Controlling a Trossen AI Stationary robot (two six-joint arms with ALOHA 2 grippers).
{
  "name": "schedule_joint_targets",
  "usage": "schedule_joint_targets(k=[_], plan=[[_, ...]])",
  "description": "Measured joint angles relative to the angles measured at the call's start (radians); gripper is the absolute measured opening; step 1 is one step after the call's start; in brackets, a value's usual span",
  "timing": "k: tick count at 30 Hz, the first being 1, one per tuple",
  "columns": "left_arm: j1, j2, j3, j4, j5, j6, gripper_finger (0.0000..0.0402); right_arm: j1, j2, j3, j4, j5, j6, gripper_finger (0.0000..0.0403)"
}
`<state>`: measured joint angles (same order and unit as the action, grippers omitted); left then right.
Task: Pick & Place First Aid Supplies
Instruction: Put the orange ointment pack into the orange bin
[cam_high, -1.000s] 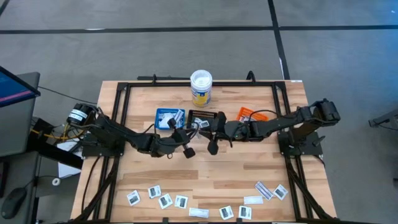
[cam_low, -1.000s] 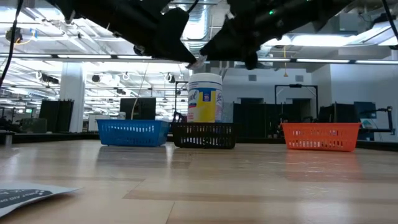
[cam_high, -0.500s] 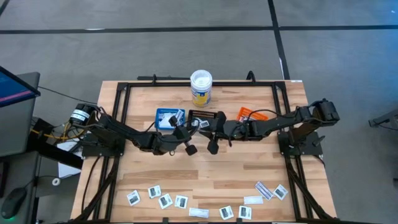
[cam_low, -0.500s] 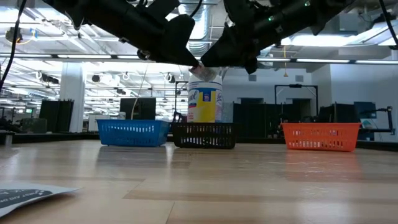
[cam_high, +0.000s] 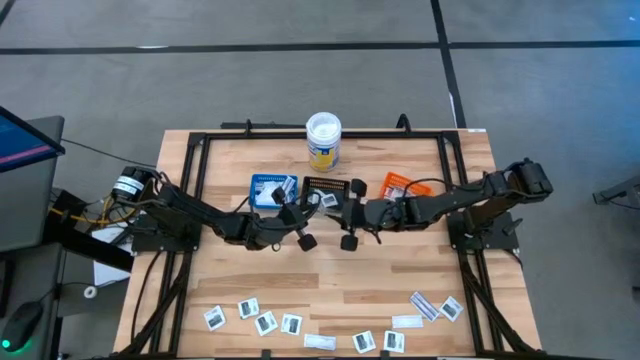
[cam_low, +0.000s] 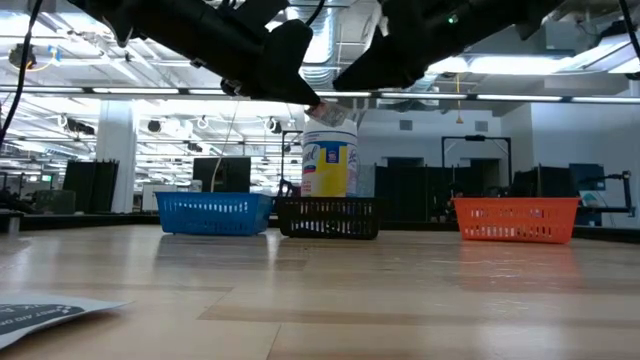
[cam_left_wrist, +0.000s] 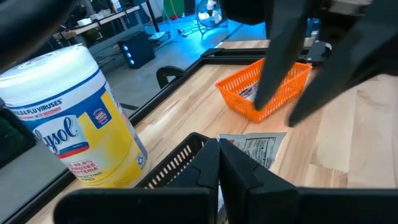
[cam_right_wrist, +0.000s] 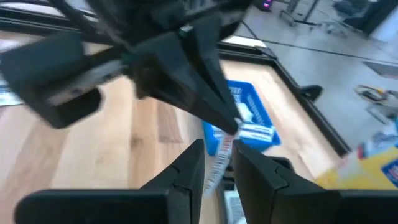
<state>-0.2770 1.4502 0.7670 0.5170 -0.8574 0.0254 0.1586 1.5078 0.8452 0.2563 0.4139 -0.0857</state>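
High view first: we see both arms meeting over the middle of the table (cam_high: 330, 270), above the black tray (cam_high: 322, 188), which sits between the blue tray (cam_high: 272, 187) and the orange tray (cam_high: 397, 183).

On the left, our left gripper (cam_left_wrist: 219, 163) has its fingers clenched on a small squarish white packet (cam_left_wrist: 254, 149) with dark print, held in the air just over the near wall of the black tray. In the left wrist view the packet lies roughly flat, its long axis running straight out from the fingertips toward the orange tray, free end pointing away from the gripper. Only one edge seems to be pinched, so we judge the hold thin: the paper could droop or slide out and land on the table or on the tray's rim instead of inside.

On the right, our right gripper (cam_high: 348, 218) hangs very near the left one, fingers partly apart. The right wrist view shows a pale strip (cam_right_wrist: 219, 163) between them, but we cannot tell whether they actually grip it. With the two arms so close, we think a bump is the other risk, which could knock the packet loose.

Along the table's front edge, many more packets (cam_high: 265, 322) lie unsorted.
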Motion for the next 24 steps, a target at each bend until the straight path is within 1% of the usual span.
schedule_joint_targets(k=[2,6,9,13,16,20,24], plan=[[-0.002,0.000,0.000,0.000,0.000,0.000,0.0004,-0.004,0.000,0.000,-0.011,0.015,0.035,0.0075],[-0.002,0.000,0.000,0.011,0.000,0.000,0.0004,-0.028,0.017,0.000,-0.016,0.004,0.138,0.0075],[-0.002,-0.001,0.000,0.016,-0.001,0.000,0.0004,-0.043,0.018,0.000,-0.018,-0.001,0.145,0.0075],[-0.002,-0.001,0.000,0.018,-0.001,0.000,0.0004,-0.051,0.018,0.000,-0.015,-0.048,0.147,0.0075],[-0.002,-0.001,0.000,0.023,0.001,-0.002,0.0004,-0.050,0.018,0.000,-0.014,-0.050,0.127,0.0075],[-0.002,-0.001,0.000,0.053,0.052,-0.006,0.0004,-0.056,0.018,0.000,-0.017,-0.051,0.114,0.0075],[-0.002,-0.001,0.000,0.078,0.070,-0.008,0.0004,-0.054,0.018,0.000,-0.017,-0.057,0.113,0.0075]])
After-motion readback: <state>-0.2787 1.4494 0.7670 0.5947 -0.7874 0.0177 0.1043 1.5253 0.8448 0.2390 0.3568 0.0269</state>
